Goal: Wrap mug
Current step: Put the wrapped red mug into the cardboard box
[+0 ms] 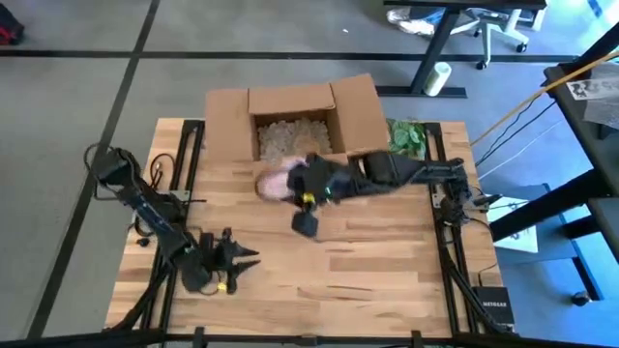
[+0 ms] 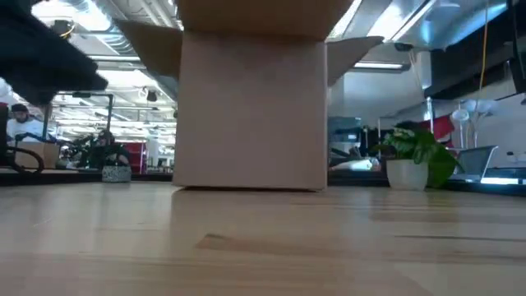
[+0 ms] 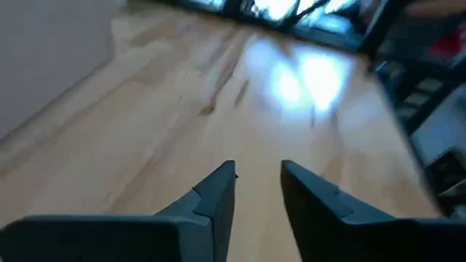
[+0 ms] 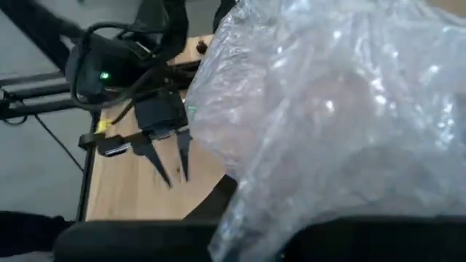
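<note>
Currently the right pincer (image 1: 290, 184) is extended across the far middle of the tabletop (image 1: 368, 261), just in front of the open cardboard box (image 1: 295, 121), and it carries a pale bundle (image 1: 274, 182) of bubble wrap (image 4: 342, 109). The right wrist view is filled by that clear, crinkled wrap pressed close against the pincer, so I judge the pincer clenched on the bundle, though the fingertips themselves are hidden under the plastic. The mug is not visible as such; presumably it sits inside the wrap, which would explain why the bundle is kept off the wood and near the box: the box holds loose packing fill (image 1: 290, 137), a likely destination once wrapping is finished. The bundle looks roughly rounded from above, slightly wider across the tabletop than deep; its long axis seems to run left-right, in line with the right arm, but handle and mouth direction cannot be told. The left pincer (image 1: 244, 256) waits near the front left of the tabletop, fingers released with a clear gap and nothing between them, pointing toward the centre, well apart from the bundle. A potted plant (image 2: 411, 160) stands beside the box on the right, clear of the work.
</note>
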Motion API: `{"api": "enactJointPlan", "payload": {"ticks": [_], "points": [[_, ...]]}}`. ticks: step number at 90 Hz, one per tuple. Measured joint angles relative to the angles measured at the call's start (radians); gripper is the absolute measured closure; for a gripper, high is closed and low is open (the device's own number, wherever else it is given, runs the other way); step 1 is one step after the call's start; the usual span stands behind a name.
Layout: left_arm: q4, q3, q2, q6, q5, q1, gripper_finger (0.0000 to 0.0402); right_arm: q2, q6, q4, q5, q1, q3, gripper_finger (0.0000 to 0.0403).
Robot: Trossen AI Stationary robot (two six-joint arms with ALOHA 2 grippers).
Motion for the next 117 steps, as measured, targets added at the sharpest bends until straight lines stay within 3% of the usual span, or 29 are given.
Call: {"api": "enactJointPlan", "payload": {"ticks": [9,19,36,46,60,79,93,107,117], "points": [[0.209,-0.125,-0.051,0.084,0.008,0.023,0.0325,-0.016,0.000,0.081,-0.125,-0.033,0.004,0.0398],[0.279,-0.212,-0.075,0.112,0.030,0.046,0.0327,-0.046,-0.076,0.160,-0.218,-0.021,0.006,0.0398],[0.293,-0.306,-0.095,0.060,0.049,0.128,0.0328,-0.069,-0.177,0.195,-0.176,-0.090,0.007,0.0398],[0.401,-0.356,-0.100,0.112,0.097,0.189,0.0328,-0.063,-0.177,0.168,-0.216,-0.169,0.005,0.0399],[0.474,-0.358,-0.101,0.262,0.269,0.313,0.0328,-0.057,-0.177,0.165,-0.332,-0.262,0.005,0.0399],[0.558,-0.358,-0.100,0.361,0.471,0.491,0.0328,-0.039,-0.157,0.133,-0.326,-0.345,-0.033,0.0399],[0.623,-0.358,-0.100,0.413,0.490,0.567,0.0328,0.030,-0.139,0.077,-0.310,-0.384,-0.039,0.0399],[0.788,-0.358,-0.108,0.527,0.491,0.579,0.0328,0.081,-0.126,0.086,-0.346,-0.398,-0.039,0.0399],[0.764,-0.358,-0.164,0.579,0.489,0.589,0.0328,0.095,-0.108,0.086,-0.344,-0.397,-0.039,0.0395]]}}
